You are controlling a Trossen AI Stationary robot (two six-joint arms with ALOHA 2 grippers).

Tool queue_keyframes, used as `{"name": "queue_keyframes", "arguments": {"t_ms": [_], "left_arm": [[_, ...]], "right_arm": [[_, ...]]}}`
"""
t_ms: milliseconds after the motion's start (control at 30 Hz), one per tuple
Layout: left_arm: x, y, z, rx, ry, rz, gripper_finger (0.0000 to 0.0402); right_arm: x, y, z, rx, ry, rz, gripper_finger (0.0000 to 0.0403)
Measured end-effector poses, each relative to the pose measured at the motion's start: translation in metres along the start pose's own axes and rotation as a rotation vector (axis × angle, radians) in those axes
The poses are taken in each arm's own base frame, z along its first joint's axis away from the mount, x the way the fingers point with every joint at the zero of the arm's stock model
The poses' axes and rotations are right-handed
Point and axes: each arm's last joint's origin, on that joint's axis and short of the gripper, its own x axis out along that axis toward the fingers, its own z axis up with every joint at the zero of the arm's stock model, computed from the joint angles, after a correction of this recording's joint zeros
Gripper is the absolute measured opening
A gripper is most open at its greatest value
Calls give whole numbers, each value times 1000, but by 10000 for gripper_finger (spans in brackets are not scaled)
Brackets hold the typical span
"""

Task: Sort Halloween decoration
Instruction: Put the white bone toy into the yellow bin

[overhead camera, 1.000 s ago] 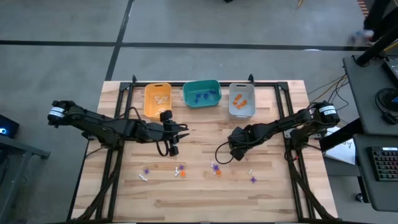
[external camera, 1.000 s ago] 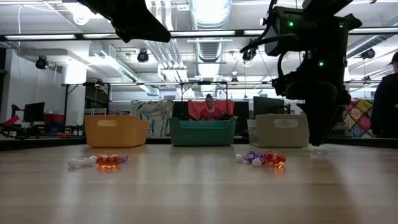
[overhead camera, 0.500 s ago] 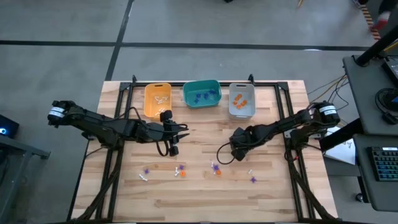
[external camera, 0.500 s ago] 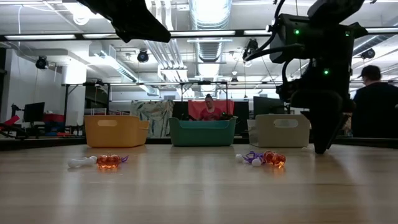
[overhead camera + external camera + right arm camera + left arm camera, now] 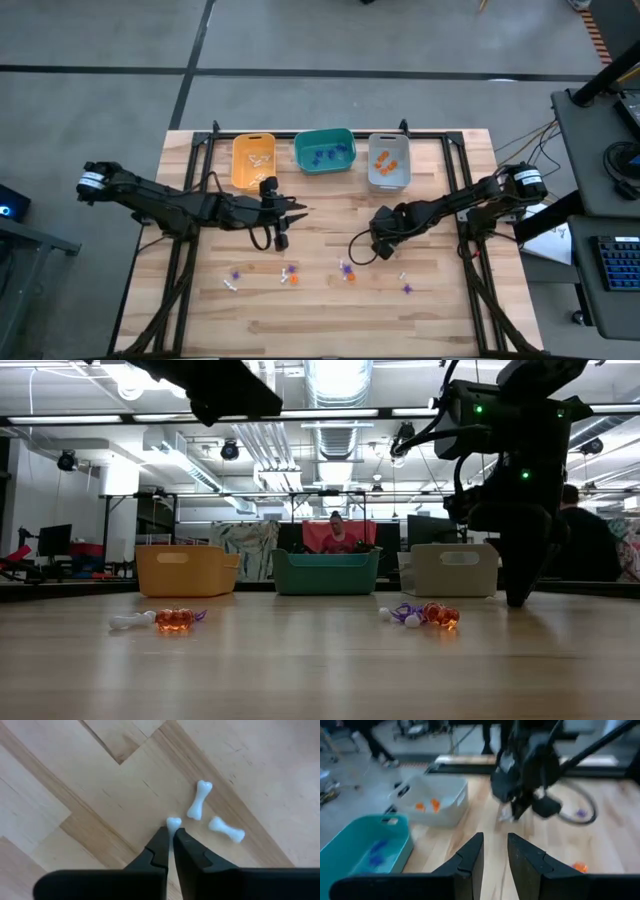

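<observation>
The Halloween decoration lies strewn over the near half of the table: purple, orange and white trinkets point(image 5: 290, 273), point(image 5: 346, 270), point(image 5: 407, 289). In the right wrist view three small white bones show. My right gripper point(image 5: 383, 250) is down at the table, shut on one bone point(image 5: 173, 823). The other two bones point(image 5: 198, 806), point(image 5: 226, 829) lie flat on the wood just beyond it. My left gripper point(image 5: 298, 210) hovers above the table's middle, near the yellow bin point(image 5: 253, 160). Its fingers stand slightly apart point(image 5: 495, 855) with nothing between them. My right gripper pinches the white bone between its two fingertips point(image 5: 161, 840). Only the bone's knobbed end point(image 5: 173, 822) sticks out past them; the fingers hide the rest. The fingers come from above, pointing down at the tabletop, with the bone at the wood's surface.
Three bins stand in a row at the far edge: yellow, teal point(image 5: 324, 150) with blue-purple pieces, and grey point(image 5: 389, 160) with orange pieces. A black cable point(image 5: 358, 248) loops in the air beside my right gripper. A person point(image 5: 585, 545) stands in the room beyond the table.
My right gripper has gone down to the tabletop. My left gripper has shifted slightly toward the table's right edge. The trinkets on the table have kept their places.
</observation>
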Motion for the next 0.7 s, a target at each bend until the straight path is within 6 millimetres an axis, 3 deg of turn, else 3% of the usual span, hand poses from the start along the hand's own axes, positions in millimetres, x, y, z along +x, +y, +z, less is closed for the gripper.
{"name": "queue_keyframes", "arguments": {"t_ms": [167, 333, 533, 700], "left_arm": [[2, -4, -12, -4, -78, -143, 70], [2, -4, -27, -24, -138, -192, 70], [-1, -3, -42, -52, -232, -211, 70], [-6, -3, -51, -38, -330, -347, 72]], "right_arm": [[-6, 7, 0, -26, -36, 24, 9], [-25, 26, 4, -83, -195, 187, 9], [-51, 58, 14, -267, -580, 389, 9], [-70, 85, 19, -474, -928, 491, 9]]}}
